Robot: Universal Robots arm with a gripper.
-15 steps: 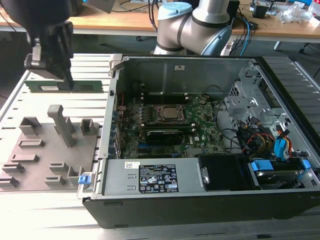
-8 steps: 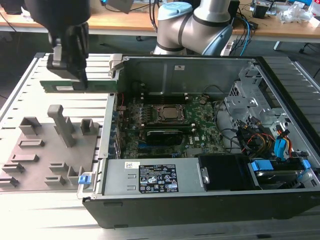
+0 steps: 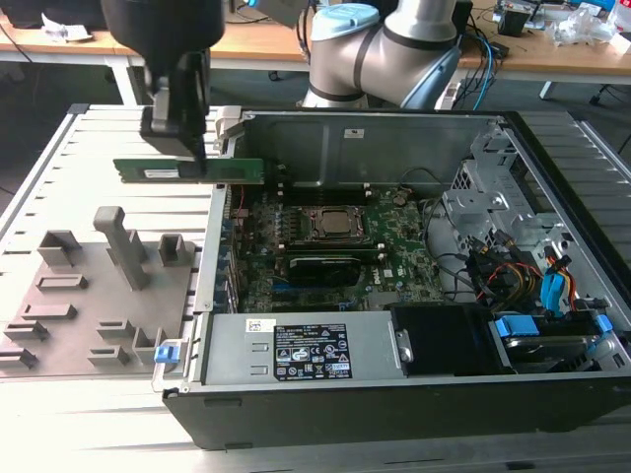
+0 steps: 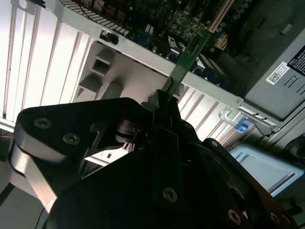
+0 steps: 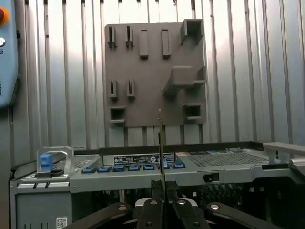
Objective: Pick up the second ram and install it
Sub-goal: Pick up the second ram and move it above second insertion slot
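Second ram [image 3: 187, 170] clamped between closed jaws, level, airborne at ten o'clock of open case [image 3: 394, 148], above its wall [image 3: 210, 266]. Risks: stick pivoting in narrow pinch; end clipping wall; tilt spoiling insertion.

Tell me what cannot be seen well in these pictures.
Second wrist view: the gripper covers the held part of the second ram.
First wrist view: the ram stands edge-on; its faces are hidden.
Exterior view: the motherboard slots are too small to tell filled from empty.
Exterior view: the top edge cuts off the arm.
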